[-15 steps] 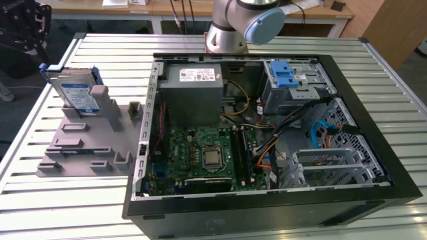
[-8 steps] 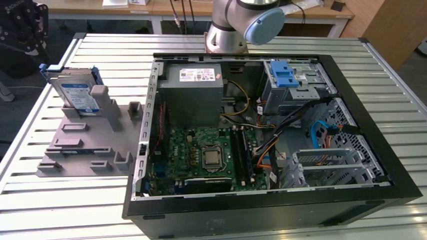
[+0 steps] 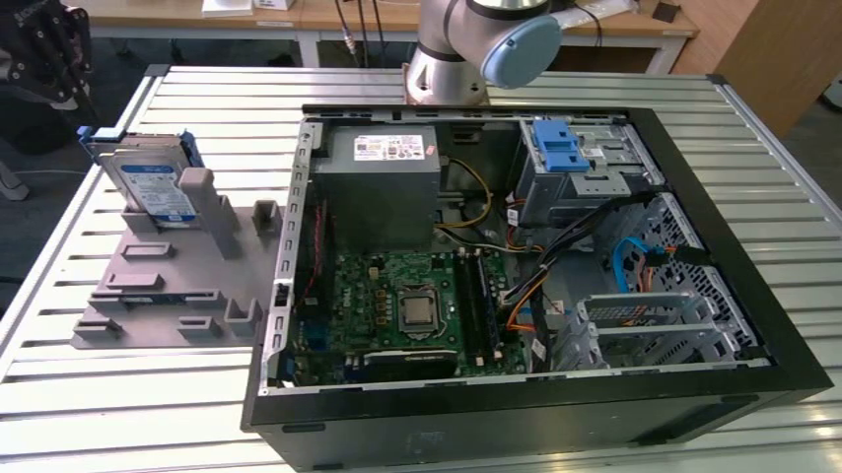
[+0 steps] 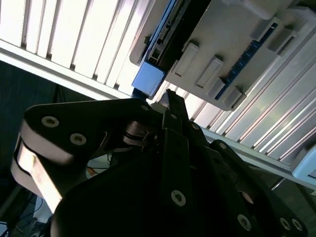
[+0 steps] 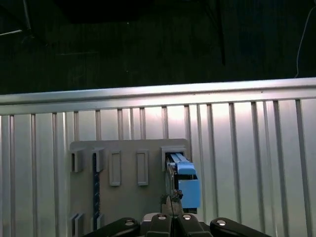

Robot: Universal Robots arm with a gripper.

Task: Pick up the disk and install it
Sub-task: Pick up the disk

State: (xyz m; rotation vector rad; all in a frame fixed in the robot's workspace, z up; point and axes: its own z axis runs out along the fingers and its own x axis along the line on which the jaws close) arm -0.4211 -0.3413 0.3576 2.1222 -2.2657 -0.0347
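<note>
The claw [image 3: 53, 89] hangs at the exterior view's far left, above the edge of the slatted metal bench [image 3: 79, 394]. The disk [image 3: 148, 182] stands below it and apart from it, upright on its edge in a grey plastic rack [image 3: 172, 286]. That view alone shows the disk's blue-and-white label, and the open computer case [image 3: 526, 419] lying flat well off to the side of the claw, beyond the rack, its green board face up. A grey metal box [image 3: 382, 187] and a light-blue latch [image 3: 563, 158] sit at the case's far end. The first wrist view looks straight down past the claw [image 5: 169, 200], which is clenched on nothing, tips drawn together. There the disk [image 5: 186, 182] appears edge-on as a thin dark strip capped with blue, set in a slot at one corner of the rack [image 5: 128, 197]. The second wrist view looks along the claw [image 4: 173, 101] and catches a blue corner of the disk [image 4: 148, 81] just beyond the tip.
</note>
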